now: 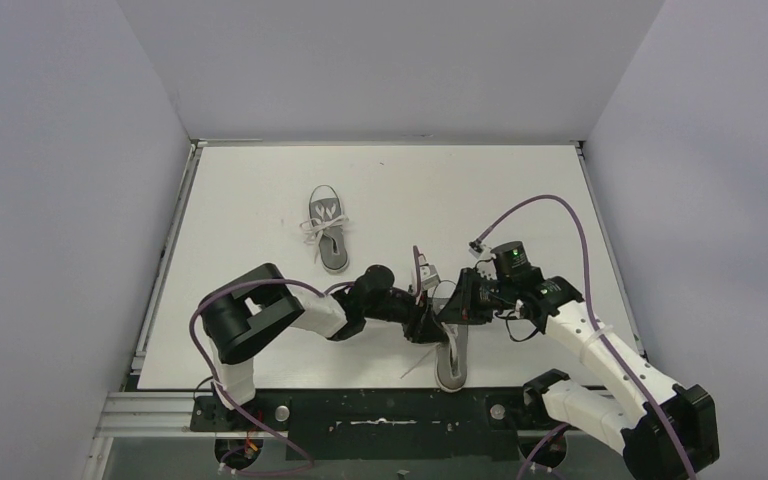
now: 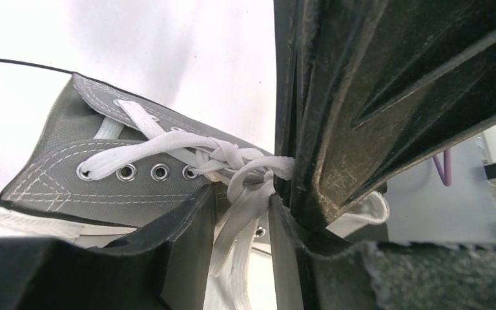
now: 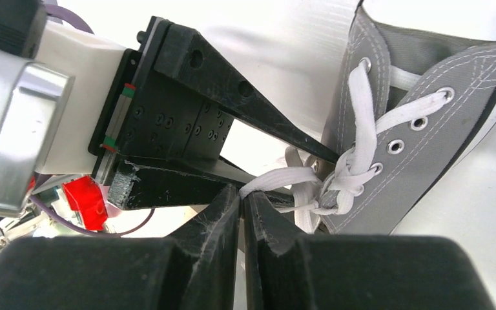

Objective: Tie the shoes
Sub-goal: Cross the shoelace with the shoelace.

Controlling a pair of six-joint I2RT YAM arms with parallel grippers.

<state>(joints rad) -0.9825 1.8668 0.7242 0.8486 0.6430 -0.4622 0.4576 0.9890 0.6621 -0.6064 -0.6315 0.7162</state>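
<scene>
One grey shoe (image 1: 452, 362) lies near the table's front edge, between my two grippers. In the left wrist view its eyelet side (image 2: 103, 194) shows, with white laces (image 2: 232, 158) knotted at the top eyelets. My left gripper (image 2: 242, 195) (image 1: 428, 325) stands open, and two loose lace strands hang in the gap between its fingers. My right gripper (image 3: 241, 192) (image 1: 457, 305) is shut on a lace (image 3: 278, 177) pulled taut from the knot. The other shoe (image 1: 327, 232) lies farther back, left of centre, its laces bunched over the tongue.
The white table (image 1: 260, 200) is walled at the left, back and right. Purple cables (image 1: 550, 203) arc over the right arm. A metal rail (image 1: 160, 410) runs along the front edge. The two grippers are nearly touching over the near shoe.
</scene>
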